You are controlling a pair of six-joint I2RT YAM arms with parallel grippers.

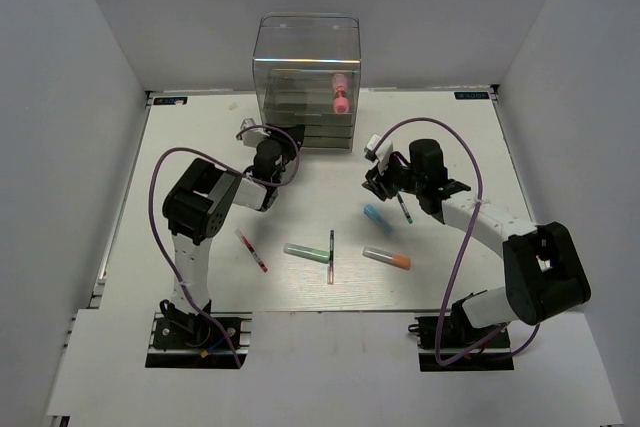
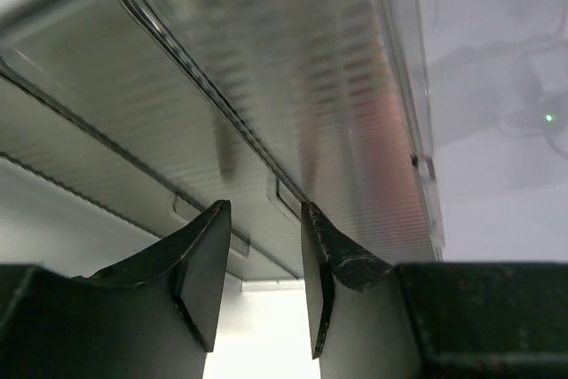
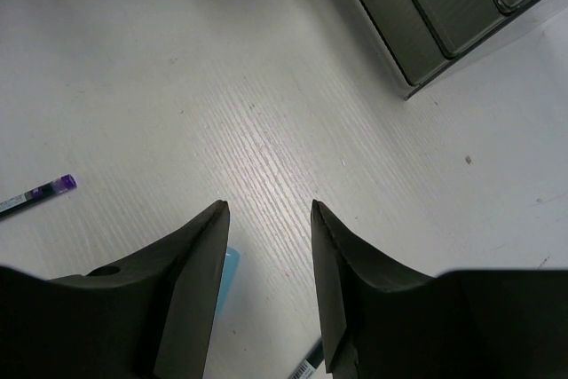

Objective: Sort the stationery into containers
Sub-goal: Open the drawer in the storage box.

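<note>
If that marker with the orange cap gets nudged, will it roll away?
Probably: the marker looks round and lies flat on the smooth table, so a sideways push would likely roll it. It looks short and stiff, so it should lift without bending. Being small, it is likely light.

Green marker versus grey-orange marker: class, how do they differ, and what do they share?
The green marker is pale green with a darker end; the grey-orange marker is grey with an orange end. The green marker's end appears to touch the dark pen beside it; the grey-orange marker lies apart from the other items. Both are short and lie flat on the table, outside the drawer box.
</note>
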